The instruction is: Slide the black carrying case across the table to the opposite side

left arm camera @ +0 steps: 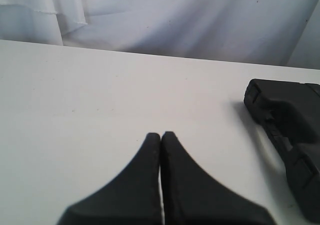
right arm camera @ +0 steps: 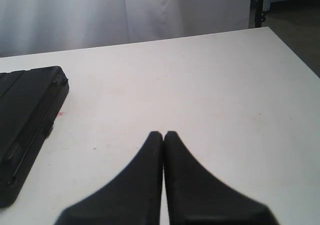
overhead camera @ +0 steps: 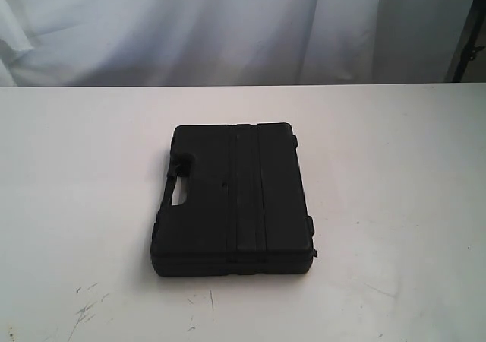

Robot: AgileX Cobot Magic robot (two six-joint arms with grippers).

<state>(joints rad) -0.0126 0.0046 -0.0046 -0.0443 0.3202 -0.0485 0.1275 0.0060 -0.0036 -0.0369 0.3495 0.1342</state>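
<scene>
A black carrying case (overhead camera: 234,198) lies flat in the middle of the white table (overhead camera: 395,167), its handle cut-out facing left. No arm shows in the exterior view. In the left wrist view my left gripper (left arm camera: 161,135) is shut over bare tabletop, and the handle side of the case (left arm camera: 287,120) lies apart from it. In the right wrist view my right gripper (right arm camera: 163,134) is shut with nothing in it, and the case (right arm camera: 25,120) sits well off to its side. A small pink spot (right arm camera: 60,114) marks the table beside the case.
A white curtain (overhead camera: 228,23) hangs behind the table's far edge. Dark scratches (overhead camera: 83,311) mark the near left of the tabletop. The table's corner (right arm camera: 270,30) and a dark floor with a frame leg (right arm camera: 260,10) show in the right wrist view.
</scene>
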